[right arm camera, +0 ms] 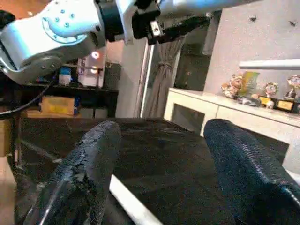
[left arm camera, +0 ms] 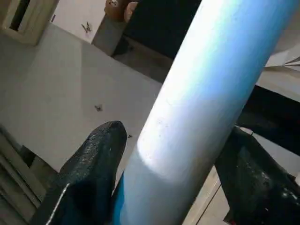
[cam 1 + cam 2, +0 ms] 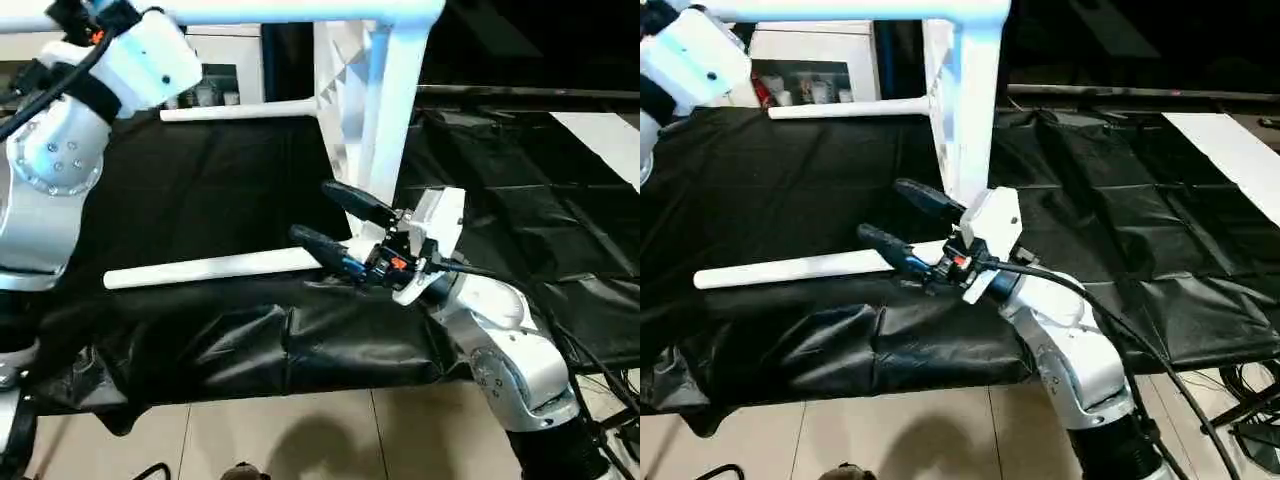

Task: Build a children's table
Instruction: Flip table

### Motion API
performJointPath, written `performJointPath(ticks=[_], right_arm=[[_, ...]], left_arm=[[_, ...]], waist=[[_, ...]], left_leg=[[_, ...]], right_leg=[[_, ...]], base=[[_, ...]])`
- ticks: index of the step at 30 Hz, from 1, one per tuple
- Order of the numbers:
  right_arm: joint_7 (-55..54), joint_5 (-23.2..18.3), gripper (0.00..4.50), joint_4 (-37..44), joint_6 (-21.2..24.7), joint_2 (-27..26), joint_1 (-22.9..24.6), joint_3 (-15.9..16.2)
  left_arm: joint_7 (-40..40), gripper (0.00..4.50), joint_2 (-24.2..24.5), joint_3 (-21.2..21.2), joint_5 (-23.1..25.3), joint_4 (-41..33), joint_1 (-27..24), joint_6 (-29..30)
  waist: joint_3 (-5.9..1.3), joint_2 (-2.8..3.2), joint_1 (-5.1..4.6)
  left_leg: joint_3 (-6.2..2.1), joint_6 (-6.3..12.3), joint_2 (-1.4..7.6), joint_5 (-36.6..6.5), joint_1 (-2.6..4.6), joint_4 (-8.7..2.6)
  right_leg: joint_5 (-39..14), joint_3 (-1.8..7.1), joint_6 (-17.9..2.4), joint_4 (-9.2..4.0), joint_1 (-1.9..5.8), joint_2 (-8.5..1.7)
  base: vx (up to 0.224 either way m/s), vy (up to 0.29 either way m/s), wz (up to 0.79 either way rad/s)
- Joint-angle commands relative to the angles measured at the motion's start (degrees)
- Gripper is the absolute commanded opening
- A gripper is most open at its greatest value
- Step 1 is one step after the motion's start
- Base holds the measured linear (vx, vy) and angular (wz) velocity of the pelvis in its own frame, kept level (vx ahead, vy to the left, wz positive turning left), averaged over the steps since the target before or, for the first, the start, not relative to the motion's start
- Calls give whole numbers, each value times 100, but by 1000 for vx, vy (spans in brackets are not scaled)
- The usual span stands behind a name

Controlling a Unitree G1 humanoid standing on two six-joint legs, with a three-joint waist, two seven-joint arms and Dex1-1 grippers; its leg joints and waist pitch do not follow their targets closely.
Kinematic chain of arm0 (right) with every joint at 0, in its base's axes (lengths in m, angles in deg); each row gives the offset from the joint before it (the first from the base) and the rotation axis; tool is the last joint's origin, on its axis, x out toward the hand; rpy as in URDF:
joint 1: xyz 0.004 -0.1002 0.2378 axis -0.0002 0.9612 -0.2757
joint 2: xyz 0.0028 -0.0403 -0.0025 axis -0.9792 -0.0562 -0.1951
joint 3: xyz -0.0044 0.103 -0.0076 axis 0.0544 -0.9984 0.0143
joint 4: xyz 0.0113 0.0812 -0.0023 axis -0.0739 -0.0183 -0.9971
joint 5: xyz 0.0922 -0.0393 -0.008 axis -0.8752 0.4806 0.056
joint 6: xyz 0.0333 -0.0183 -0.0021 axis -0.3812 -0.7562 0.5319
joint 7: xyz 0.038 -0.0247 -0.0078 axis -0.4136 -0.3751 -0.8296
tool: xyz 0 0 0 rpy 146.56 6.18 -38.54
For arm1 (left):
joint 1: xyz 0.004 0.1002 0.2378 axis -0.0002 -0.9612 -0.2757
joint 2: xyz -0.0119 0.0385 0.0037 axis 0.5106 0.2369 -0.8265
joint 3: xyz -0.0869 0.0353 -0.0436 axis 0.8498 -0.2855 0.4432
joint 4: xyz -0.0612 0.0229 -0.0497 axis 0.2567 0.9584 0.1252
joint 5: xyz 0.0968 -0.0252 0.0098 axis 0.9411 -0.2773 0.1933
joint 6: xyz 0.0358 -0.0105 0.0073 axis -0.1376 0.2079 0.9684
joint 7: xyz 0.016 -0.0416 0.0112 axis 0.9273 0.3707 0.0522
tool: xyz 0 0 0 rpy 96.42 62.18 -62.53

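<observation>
A black-draped table (image 3: pixel 200 200) carries the white children's table (image 3: pixel 385 110), tipped on its side at the far edge, one leg (image 3: pixel 840 107) reaching level and another running high across the top of the scene. The left gripper (image 2: pixel 168 178) has its jaws around that raised leg. A third leg (image 3: pixel 210 267) of the table lies near the front edge, beside the right gripper (image 3: pixel 330 222), whose jaws stand apart, empty.
</observation>
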Motion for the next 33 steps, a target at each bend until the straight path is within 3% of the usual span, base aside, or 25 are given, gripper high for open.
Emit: performJointPath(ticks=[1, 5, 11, 12, 16, 19, 24, 27, 33], right_arm=[[58, -50, 317, 121, 79, 11, -53, 8], [93, -40, 317, 166, 126, -7, -20, 32], [90, -16, 317, 185, 153, -4, 1, 53], [91, -13, 317, 181, 152, -5, 0, 55], [103, 20, 317, 176, 161, -29, 22, 74], [99, 46, 317, 157, 156, -38, 38, 83], [116, 64, 317, 97, 134, -31, 32, 75], [132, 80, 317, 46, 113, -32, 19, 61], [37, 106, 317, 6, 156, -47, 84, 13]], left_arm=[[102, 300, -7, 33, -11, 111, 90, 59], [161, 263, -66, 85, 0, 219, 177, 209], [440, 246, -163, 137, -223, 176, 328, 528], [469, 246, -170, 143, -244, 167, 336, 573], [926, 243, -314, 277, -618, -105, 405, 1325], [1122, 241, -623, 567, -982, -389, 533, 2344], [973, 242, -1067, 1005, -1270, -440, 823, 3299], [821, 242, -1433, 1404, -1462, -472, 959, 3959], [820, 241, -1554, 1660, -1333, -516, 1055, 4141]], waist=[[-339, 139, 17], [-337, 139, 27], [-336, 136, 68], [-339, 167, 88], [-339, 148, 123], [-334, 158, 139], [-340, 150, 212], [-346, 177, 242], [-356, 215, 250]], left_leg=[[-101, -504, 126, -2309, 241, -490], [-102, -513, 125, -2330, 243, -491], [-96, -508, 130, -2267, 244, -489], [-100, -513, 129, -2261, 247, -485], [-80, -470, 127, -2054, 240, -476], [-66, -369, 118, -1851, 218, -465], [-44, -188, 102, -1559, 192, -434], [-35, -136, 101, -1419, 175, -423], [-54, -131, 94, -1442, 175, -415]], right_leg=[[-936, 140, -765, -397, 97, -196], [-967, 143, -763, -401, 90, -199], [-971, 148, -784, -401, 90, -208], [-967, 148, -784, -395, 86, -211], [-818, 150, -869, -373, 96, -214], [-817, 149, -918, -382, 106, -217], [-988, 154, -909, -401, 128, -241], [-1031, 150, -926, -404, 135, -243], [-1061, 134, -915, -421, 126, -229]], base=[[0, 0, 0], [0, 0, 0], [0, 0, 0], [0, 0, 0], [0, 0, 0], [0, 0, 0], [0, 0, 0], [0, 0, 0], [0, 0, 0]])
